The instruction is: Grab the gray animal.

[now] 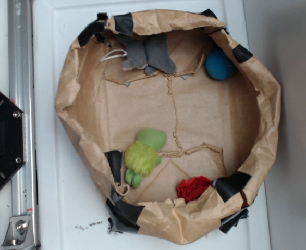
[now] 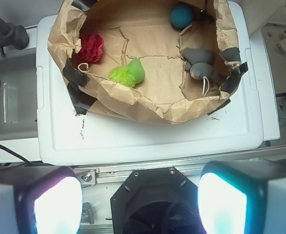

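**Grab not yet begun — gripper far from the gray animal**

Nothing of the task looks done. The gripper shows only in the wrist view: its two fingers stand wide apart at the bottom edge with nothing between them, high above the black robot base and well short of the crumpled brown paper basin ahead.

The gray animal — a flat, floppy gray plush toy with darker flaps and a white string loop — lies ahead and to the right, inside the basin near its wall, untouched. The lime-green fuzzy plush lies ahead and nearer centre; the blue ball sits farther off. Reaching, descending and closing all remain.
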`<state>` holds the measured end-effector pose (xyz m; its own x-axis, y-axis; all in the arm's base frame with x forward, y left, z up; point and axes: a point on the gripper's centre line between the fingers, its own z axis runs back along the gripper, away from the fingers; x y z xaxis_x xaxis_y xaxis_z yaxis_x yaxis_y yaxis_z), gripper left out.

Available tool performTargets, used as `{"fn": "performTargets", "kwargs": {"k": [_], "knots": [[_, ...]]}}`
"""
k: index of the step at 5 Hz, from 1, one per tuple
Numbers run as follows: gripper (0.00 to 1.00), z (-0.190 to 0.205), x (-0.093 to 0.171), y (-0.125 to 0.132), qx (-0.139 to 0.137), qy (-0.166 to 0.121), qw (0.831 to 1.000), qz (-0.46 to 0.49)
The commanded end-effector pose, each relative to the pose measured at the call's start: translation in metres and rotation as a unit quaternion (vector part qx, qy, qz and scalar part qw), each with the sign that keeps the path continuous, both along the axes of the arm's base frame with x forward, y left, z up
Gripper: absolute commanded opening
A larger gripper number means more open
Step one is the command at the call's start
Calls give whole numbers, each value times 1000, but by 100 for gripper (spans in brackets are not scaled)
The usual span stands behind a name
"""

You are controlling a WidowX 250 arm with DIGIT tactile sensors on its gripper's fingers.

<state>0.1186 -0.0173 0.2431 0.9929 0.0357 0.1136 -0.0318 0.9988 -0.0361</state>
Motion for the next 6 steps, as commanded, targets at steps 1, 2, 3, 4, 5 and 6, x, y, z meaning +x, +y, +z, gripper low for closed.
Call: {"fn": "performTargets", "kwargs": {"k": [1,2,3,4,5,6], "knots": [[100,0,0,0,0,0,1000,0],[100,-25,38,16,8,-2,999,-44],[100,-48,80,16,0,22,987,-158],[100,-70,108,3,-37,13,969,-246],[100,-101,126,0,-42,8,947,-318],[100,-118,142,30,-3,9,950,-311]]}}
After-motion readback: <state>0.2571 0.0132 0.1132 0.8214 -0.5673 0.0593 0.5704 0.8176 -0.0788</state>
